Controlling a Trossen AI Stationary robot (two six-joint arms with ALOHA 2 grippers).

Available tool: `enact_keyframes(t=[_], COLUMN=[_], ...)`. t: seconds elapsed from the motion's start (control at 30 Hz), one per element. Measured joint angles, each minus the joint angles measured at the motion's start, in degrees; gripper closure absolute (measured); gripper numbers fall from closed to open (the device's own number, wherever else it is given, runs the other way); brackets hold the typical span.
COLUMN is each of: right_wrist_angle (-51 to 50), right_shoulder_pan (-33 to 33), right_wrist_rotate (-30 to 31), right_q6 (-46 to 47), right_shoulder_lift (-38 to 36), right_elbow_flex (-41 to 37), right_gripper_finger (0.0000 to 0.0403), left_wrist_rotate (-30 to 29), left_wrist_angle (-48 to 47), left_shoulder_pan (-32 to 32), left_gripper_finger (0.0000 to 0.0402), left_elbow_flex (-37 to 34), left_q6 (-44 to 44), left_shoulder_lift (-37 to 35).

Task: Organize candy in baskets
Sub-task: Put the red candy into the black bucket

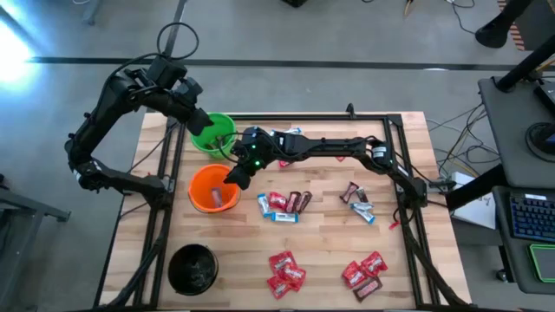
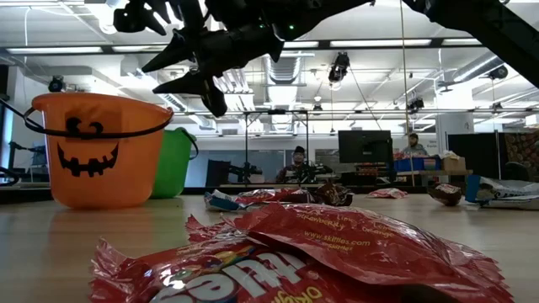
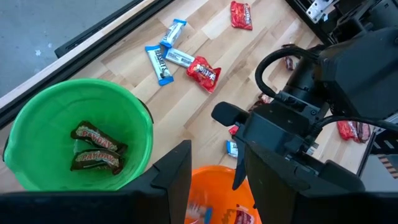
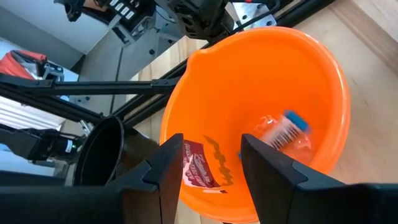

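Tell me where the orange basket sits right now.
In the high view the orange basket stands on the table's left half, just in front of the green basket and behind the black basket, with the right hand open over its rim.

Grey floor point(image 1: 347, 52) surrounds the wooden table point(image 1: 329, 251); ceiling strip lights point(image 2: 370, 42) brighten an open workshop with desks.

"Skittles" in large letters on a red candy wrapper point(image 2: 278, 261) nearest the low camera, "www.skittles.com" beside it

Open-plan lab: monitors point(image 2: 365, 145), ceiling strip lights point(image 2: 370, 42).
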Motion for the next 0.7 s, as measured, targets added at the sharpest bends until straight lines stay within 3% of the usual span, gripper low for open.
enact_keyframes(t=[0.2, 0.33, 0.4, 0.5, 0.57, 0.7], right_wrist_angle=[-2.14, -15.90, -26.02, -41.21, -48.61, -55.95], right_shoulder_pan=[-0.73, -4.10, -5.77, -6.88, -7.20, -7.50], right_wrist_rotate=[-0.04, 1.31, 6.73, 19.75, 26.07, 29.62], right_q6=[-0.94, -3.69, -7.67, -11.17, -11.25, -12.86], right_shoulder_lift=[-0.27, -2.94, -5.00, -7.72, -8.90, -10.58], right_elbow_flex=[0.00, 0.00, 0.00, 0.02, 0.00, 0.00], right_gripper_finger=[0.0253, 0.0257, 0.0261, 0.0270, 0.0275, 0.0283], left_wrist_rotate=[0.00, 0.02, 0.16, 0.37, -2.26, -4.42], left_wrist_angle=[-0.01, 1.26, 1.81, 1.78, 1.86, 1.88], left_shoulder_pan=[0.00, 0.00, 0.00, 0.00, -0.11, -0.28], left_gripper_finger=[0.0271, 0.0271, 0.0271, 0.0271, 0.0271, 0.0271], left_elbow_flex=[0.00, 0.00, 0.02, 0.01, 0.00, 0.00], left_q6=[-0.04, -0.52, -0.73, 0.25, -0.48, -0.87], left_shoulder_lift=[0.12, 1.06, 1.84, 3.24, 4.05, 5.82])
